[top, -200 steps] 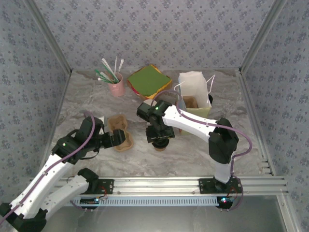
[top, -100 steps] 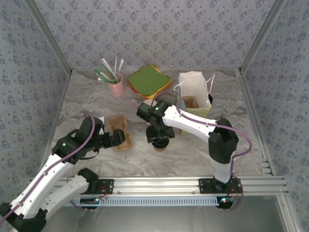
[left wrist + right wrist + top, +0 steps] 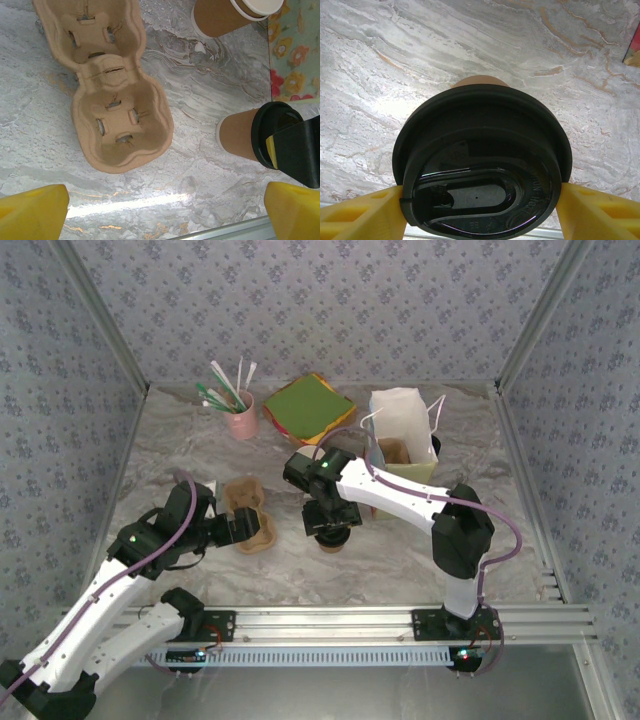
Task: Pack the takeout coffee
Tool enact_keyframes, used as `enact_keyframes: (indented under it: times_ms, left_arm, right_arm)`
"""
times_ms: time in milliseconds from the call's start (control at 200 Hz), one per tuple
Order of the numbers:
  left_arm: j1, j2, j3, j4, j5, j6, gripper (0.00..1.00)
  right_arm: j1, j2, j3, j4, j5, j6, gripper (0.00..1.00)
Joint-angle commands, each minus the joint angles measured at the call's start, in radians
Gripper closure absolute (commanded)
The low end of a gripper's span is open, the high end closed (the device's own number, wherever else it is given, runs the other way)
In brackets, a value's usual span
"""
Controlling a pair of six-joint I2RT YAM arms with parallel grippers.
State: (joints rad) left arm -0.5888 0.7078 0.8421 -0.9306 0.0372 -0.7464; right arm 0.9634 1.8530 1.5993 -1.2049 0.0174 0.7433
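Observation:
The takeout coffee (image 3: pixel 482 160), a brown paper cup with a round black lid, stands on the marble table near the middle (image 3: pixel 334 538). My right gripper (image 3: pixel 482 202) reaches down over it, one yellow finger pressed against each side of the lid, shut on it. The left wrist view has the same cup (image 3: pixel 242 137) at its right with a black finger (image 3: pixel 297 152) against the lid. My left gripper (image 3: pixel 162 212) hangs open just in front of the brown cardboard cup carrier (image 3: pixel 112 95), holding nothing. The paper bag (image 3: pixel 402 430) stands open at the back right.
A lidless brown cup (image 3: pixel 220 17) stands beside the bag's flowered side. A pink cup of stirrers (image 3: pixel 240 420) and a green and orange napkin stack (image 3: pixel 308 407) sit along the back. Patterned walls close three sides; a metal rail (image 3: pixel 330 620) runs along the near edge.

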Motion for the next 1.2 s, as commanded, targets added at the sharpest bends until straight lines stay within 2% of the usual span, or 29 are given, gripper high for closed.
enact_keyframes:
  times_ms: [0,435,695,1194]
  left_arm:
    - [0.006,-0.005,-0.001,0.012,0.014,-0.005,0.00]
    - [0.006,-0.005,-0.003,0.012,0.013,-0.004,0.00]
    - [0.006,-0.005,0.000,0.013,0.013,-0.003,0.00]
    - [0.006,0.002,0.008,0.019,0.013,0.001,0.00]
  right_arm:
    - [-0.003,-0.005,-0.020,-0.011,-0.005,-0.006,0.24]
    - [-0.001,0.001,-0.024,-0.010,-0.006,-0.005,0.23]
    - [-0.001,-0.007,-0.008,-0.017,-0.001,-0.002,0.30]
    - [0.010,-0.020,0.028,-0.047,0.011,0.003,0.31]
